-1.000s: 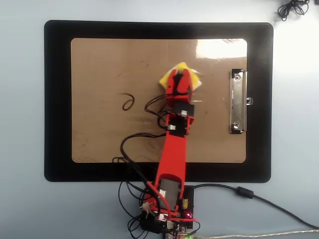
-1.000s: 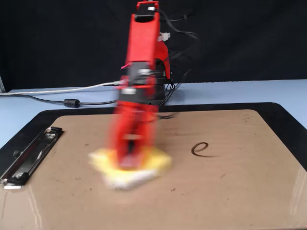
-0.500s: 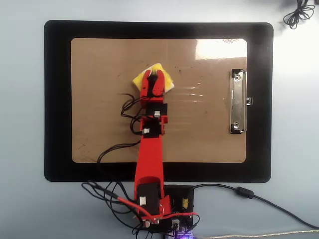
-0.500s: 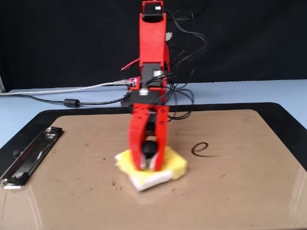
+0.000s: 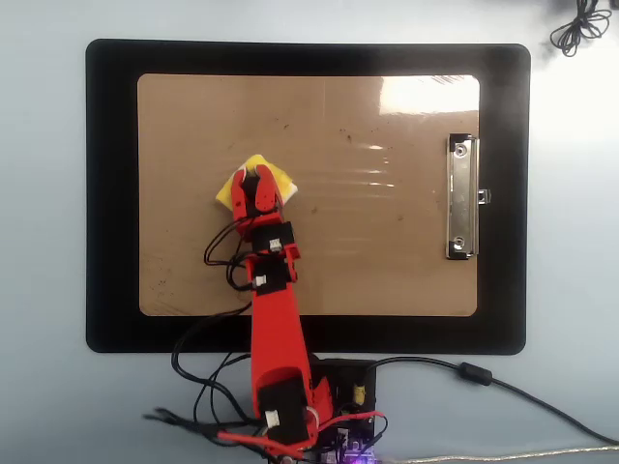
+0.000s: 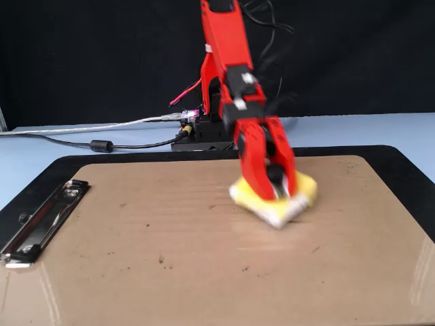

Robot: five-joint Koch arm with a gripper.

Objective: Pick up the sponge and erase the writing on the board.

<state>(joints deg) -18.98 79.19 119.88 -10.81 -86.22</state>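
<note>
The tan board (image 5: 387,251) lies on a black mat, with its silver clip (image 5: 461,198) at the right in the overhead view and at the left in the fixed view (image 6: 41,217). The yellow sponge (image 5: 232,189) rests on the board's left-centre part; it also shows in the fixed view (image 6: 304,188). My red gripper (image 5: 256,174) points down onto the sponge and is shut on it, pressing it against the board (image 6: 170,238). The gripper (image 6: 275,191) covers the sponge's middle. No "apple" writing shows; only small dark specks mark the board.
The black mat (image 5: 111,193) frames the board on a pale blue table. The arm's base and controller (image 5: 348,387) with loose wires sit at the mat's near edge in the overhead view. A coiled black cable (image 5: 578,27) lies at the top right corner.
</note>
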